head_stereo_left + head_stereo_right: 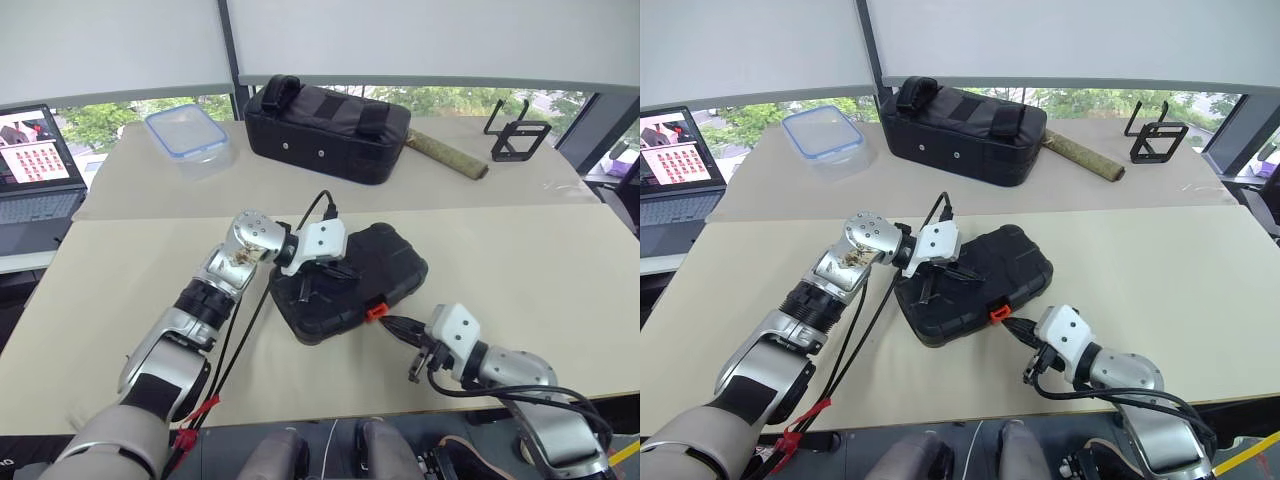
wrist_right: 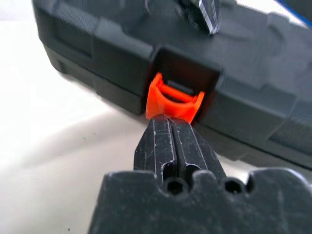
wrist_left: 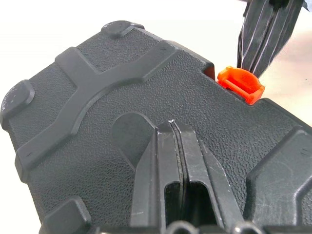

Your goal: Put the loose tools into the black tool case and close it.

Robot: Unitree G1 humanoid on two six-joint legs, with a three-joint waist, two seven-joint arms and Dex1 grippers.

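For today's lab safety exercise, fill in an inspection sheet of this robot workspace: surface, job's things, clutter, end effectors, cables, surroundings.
Surface: beige table, in two joined sections.
Job's things: black tool case lies with its lid on top; orange latch sticks out from the front edge, apparently not snapped flat. Loose tools: nothing seen.
Clutter: black fabric bag, clear lidded container, mottled greenish stick and black wire frame at the far side.
End effectors: left end effector shut, resting on the lid; right end effector shut, tips at the latch.
Cables: black cable running along the left arm.
Surroundings: laptop at the far left; windows behind.
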